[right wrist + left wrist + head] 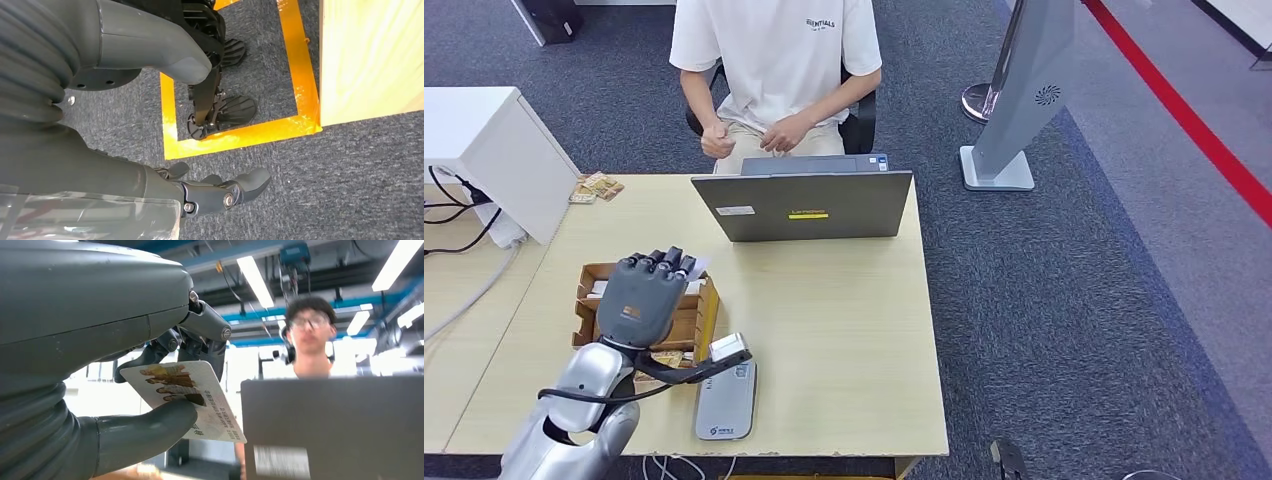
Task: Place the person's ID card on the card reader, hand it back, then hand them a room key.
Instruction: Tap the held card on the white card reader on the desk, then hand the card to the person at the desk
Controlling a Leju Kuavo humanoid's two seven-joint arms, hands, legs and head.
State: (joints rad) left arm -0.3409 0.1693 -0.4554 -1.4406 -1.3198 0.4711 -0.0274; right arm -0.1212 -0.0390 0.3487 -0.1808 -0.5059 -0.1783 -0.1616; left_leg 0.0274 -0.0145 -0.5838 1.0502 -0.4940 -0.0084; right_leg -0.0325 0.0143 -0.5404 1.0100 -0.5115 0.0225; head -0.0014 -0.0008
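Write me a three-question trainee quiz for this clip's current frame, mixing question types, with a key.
1. True or false: the left hand holds a card.
2. Which lies nearest the table's front edge?
A. laptop
B. card reader
C. cardboard box
3. Fill in: the right hand hangs over the ____, holding nothing.

Key:
1. True; the thumb and fingers pinch it, seen in the left wrist view.
2. B
3. Carpet; its fingers are apart.
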